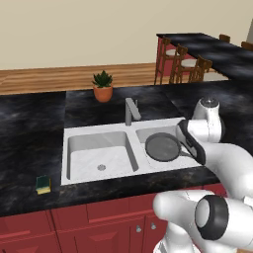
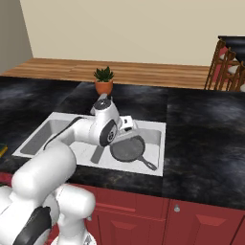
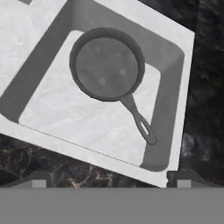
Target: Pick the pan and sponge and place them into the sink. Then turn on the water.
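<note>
pan [image 3: 107,65] lies in sink [image 1: 74,133] right basin; sponge [image 1: 43,184] on desk left of sink; claw [image 3: 109,178] wide open, empty.

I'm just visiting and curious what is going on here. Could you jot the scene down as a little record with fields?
pan: lying in the right basin of the sink
sponge: on the black counter, left of the sink
faucet: upright between the basins, no water visible
pincer: open, empty, above the pan
plant: behind the sink
</note>
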